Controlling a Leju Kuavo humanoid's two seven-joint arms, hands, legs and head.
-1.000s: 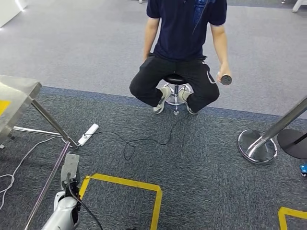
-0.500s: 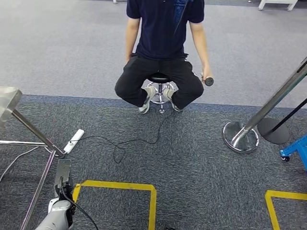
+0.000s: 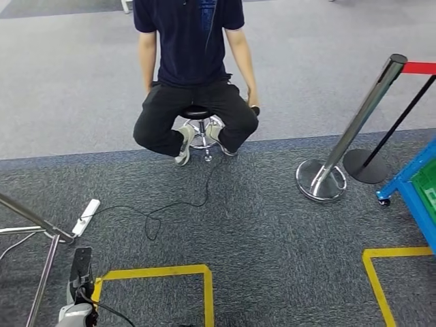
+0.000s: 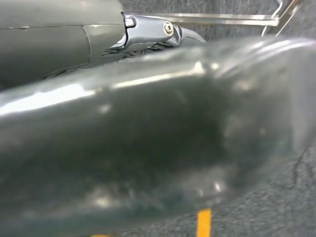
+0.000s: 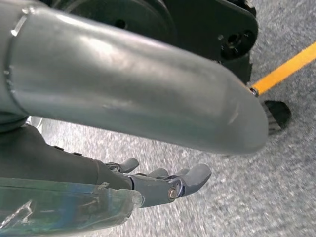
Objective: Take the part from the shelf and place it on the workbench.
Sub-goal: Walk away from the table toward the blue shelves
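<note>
The left arm [image 3: 77, 300] hangs low at the left, above the carpet; I cannot tell how the left robot hand [image 4: 156, 32] is set. A person [image 3: 190, 75] sits on a stool [image 3: 197, 119] ahead. A stanchion [image 3: 334, 146] stands right. The right robot hand [image 5: 164, 185] hangs with fingers apart, holding nothing. I see no part.

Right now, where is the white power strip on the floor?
In the head view the white power strip lies on the dark carpet at the left, beside a metal frame leg, its black cable trailing toward the seated person's stool.
</note>
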